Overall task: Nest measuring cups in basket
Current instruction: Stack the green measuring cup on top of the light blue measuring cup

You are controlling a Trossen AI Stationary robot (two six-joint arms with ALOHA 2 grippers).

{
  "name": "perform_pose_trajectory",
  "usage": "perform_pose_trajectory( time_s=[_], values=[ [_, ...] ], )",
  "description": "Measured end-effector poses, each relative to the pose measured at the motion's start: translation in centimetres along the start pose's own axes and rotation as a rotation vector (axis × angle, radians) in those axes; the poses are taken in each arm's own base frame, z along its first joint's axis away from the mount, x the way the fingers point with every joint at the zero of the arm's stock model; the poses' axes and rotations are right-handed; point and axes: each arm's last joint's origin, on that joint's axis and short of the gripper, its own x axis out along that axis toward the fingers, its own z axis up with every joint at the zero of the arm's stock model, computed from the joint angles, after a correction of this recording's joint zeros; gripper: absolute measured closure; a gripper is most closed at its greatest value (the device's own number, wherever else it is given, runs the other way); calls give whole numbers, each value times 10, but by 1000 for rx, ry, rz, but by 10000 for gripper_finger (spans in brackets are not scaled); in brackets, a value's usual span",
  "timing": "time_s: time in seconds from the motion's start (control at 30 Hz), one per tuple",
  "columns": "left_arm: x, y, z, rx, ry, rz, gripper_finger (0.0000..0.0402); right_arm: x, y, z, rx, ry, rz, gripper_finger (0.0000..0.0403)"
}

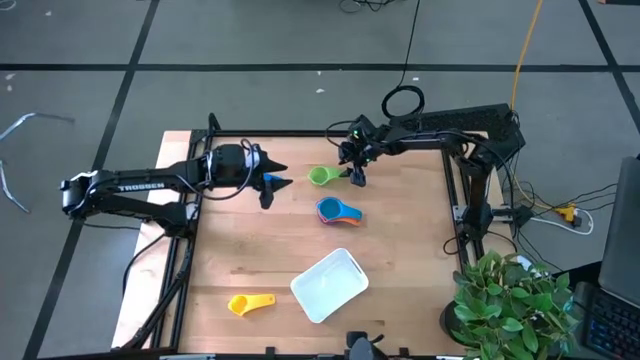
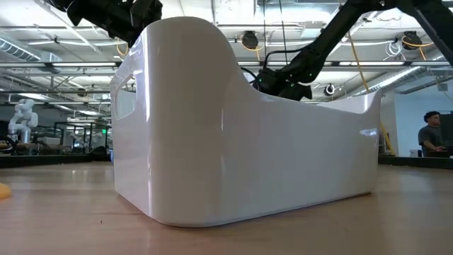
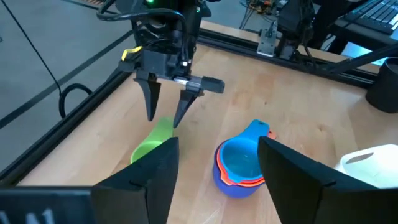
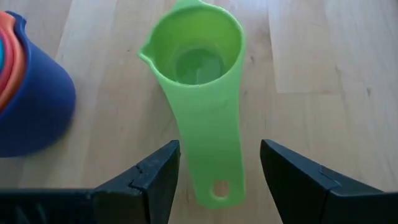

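The green measuring cup (image 1: 320, 176) (image 4: 196, 56) lies bowl-up on the wooden table. My right gripper (image 1: 356, 178) (image 3: 165, 118) (image 4: 219, 144) points down over its handle, open, one finger on either side and apart from it. Near the table's middle sits a nested stack of cups (image 1: 335, 211) (image 3: 239, 165), blue inside orange and red in a dark blue one. My left gripper (image 1: 278, 180) (image 3: 217, 142) hovers open to the left of the green cup. A bit of blue shows at its fingers in the high view; what it is I cannot tell. The yellow cup (image 1: 250, 303) lies near the white basket (image 1: 328, 285) (image 2: 241, 120).
The basket stands askew by the table's near edge and fills the low view. A potted plant (image 1: 510, 300) stands off the near right corner. Black frame rails (image 1: 450, 190) run along the table's sides. A person (image 2: 428, 131) is far back in the room.
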Motion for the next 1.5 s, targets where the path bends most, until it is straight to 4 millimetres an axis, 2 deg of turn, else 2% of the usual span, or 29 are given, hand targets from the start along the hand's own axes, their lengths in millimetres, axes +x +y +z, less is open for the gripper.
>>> perform_pose_trajectory(
  time_s=[0.2, 0.47, 0.7, 0.93, 1.37, 1.5],
  values=[
    [0, 0, 0, -2, 1, 2, 174, 0, -1, 2, -16, 1, -2, 186],
    [0, 0, 0, -2, 1, 2, 174, 2, -2, 1, -16, 18, -26, 142],
    [0, 0, 0, -3, 2, 2, 174, 18, -2, -9, 6, 57, 0, 133],
    [0, 0, -1, -4, 9, 2, 174, 16, 0, -4, -13, 42, -6, 163],
    [0, 0, -1, -5, 11, 3, 174, 18, 5, -2, -38, 63, -30, 263],
    [0, 0, -1, -5, 16, 4, 174, 20, 8, -1, -63, 69, -32, 278]
  ],
)
